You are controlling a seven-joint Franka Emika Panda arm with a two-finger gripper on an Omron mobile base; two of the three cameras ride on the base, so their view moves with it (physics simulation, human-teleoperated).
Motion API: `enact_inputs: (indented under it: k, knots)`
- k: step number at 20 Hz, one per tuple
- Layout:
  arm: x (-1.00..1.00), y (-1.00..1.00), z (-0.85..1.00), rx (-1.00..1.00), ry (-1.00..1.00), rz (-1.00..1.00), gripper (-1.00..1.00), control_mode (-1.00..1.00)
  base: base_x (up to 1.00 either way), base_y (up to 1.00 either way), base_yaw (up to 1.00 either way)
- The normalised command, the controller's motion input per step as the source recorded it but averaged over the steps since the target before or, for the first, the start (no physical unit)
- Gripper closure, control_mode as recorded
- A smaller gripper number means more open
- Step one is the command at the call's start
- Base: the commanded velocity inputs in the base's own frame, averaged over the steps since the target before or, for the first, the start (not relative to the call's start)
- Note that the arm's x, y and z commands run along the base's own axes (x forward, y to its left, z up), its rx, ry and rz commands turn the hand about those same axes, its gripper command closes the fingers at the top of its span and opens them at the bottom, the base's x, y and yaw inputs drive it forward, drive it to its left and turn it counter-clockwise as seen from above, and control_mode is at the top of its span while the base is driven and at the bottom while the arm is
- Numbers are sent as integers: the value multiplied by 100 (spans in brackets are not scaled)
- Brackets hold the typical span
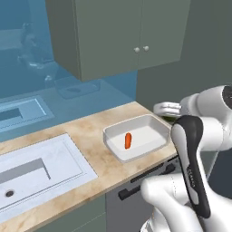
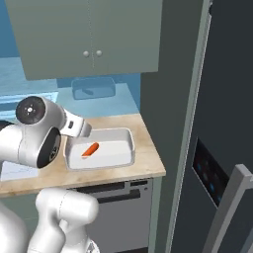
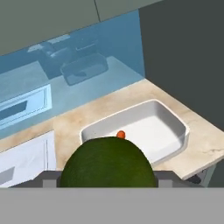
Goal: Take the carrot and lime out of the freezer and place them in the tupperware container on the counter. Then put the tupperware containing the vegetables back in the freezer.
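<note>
Hand view dominated by the dark green, finely mottled round lime (image 3: 108, 162), clamped in the gripper (image 3: 108, 177), held up in front of the white tupperware container (image 3: 173, 127), stubby orange-red carrot (image 1: 128, 140) laid inside, beige marbled counter (image 1: 90, 129) beneath.

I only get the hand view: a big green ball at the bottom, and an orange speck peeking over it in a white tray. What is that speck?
Observer: It is a small carrot, lying whole on the floor of the tray.
Operator: Is anything else in there with it?
Observer: No. From the right base view the carrot lies alone, near the tray's middle.
Operator: What is the dark wall on my right?
Observer: A tall grey cabinet side. Beyond it stands a dark door with a grey handle.
Operator: And those grey panels on top?
Observer: A wall cupboard with two small knobs, hanging over the counter.
</note>
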Motion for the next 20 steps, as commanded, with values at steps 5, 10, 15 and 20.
enact_inputs:
  k: [5, 10, 15, 20]
  knots:
    - [81, 0, -77, 0, 24, -2, 100, -100, 0, 0, 0]
    - [100, 0, -99, 0, 29, -2, 100, -100, 0, 0, 0]
    - [100, 0, -75, 0, 17, 0, 100, -100, 0, 0, 0]
    - [100, 0, -50, -1, 11, 0, 100, -100, 0, 0, 0]
